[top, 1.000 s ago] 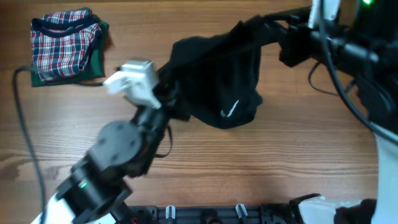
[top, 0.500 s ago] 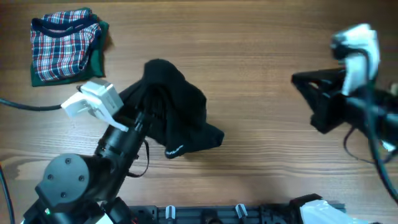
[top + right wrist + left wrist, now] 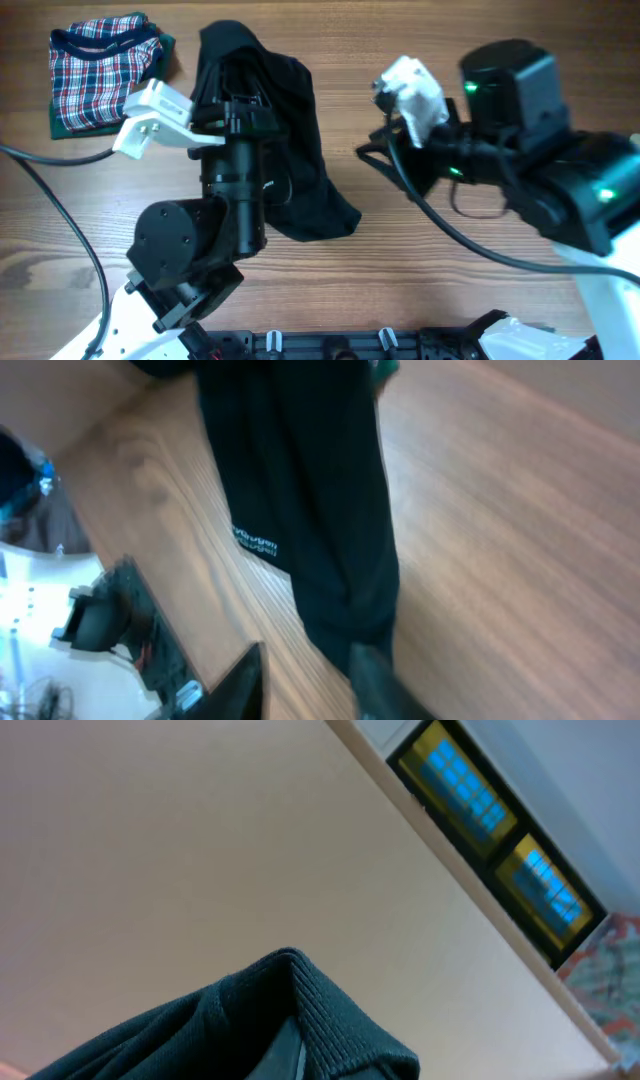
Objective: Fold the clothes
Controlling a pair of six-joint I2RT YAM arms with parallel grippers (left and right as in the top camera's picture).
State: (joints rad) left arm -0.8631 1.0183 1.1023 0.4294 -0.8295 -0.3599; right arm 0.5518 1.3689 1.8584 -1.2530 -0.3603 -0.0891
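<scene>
A black garment [image 3: 300,160] with a small white logo hangs from my left gripper [image 3: 232,112], which is raised high and points upward. In the left wrist view only a ribbed hem of the garment [image 3: 300,1020] shows against the ceiling; the fingers are hidden under the cloth. The garment's lower end hangs above the wooden table [image 3: 420,290]. My right gripper [image 3: 385,160] is open and empty to the right of the garment. In the right wrist view its fingers [image 3: 315,685] sit just in front of the garment's hanging end [image 3: 320,510], apart from it.
A folded plaid shirt [image 3: 100,65] lies on a green cloth [image 3: 160,100] at the far left corner. A black cable [image 3: 60,200] runs along the left side. The robot base rail [image 3: 330,345] lines the front edge.
A second ago both grippers held the garment up at the right. The right gripper let go and drew back, then came left again. The left arm carried the garment left and raised it.
</scene>
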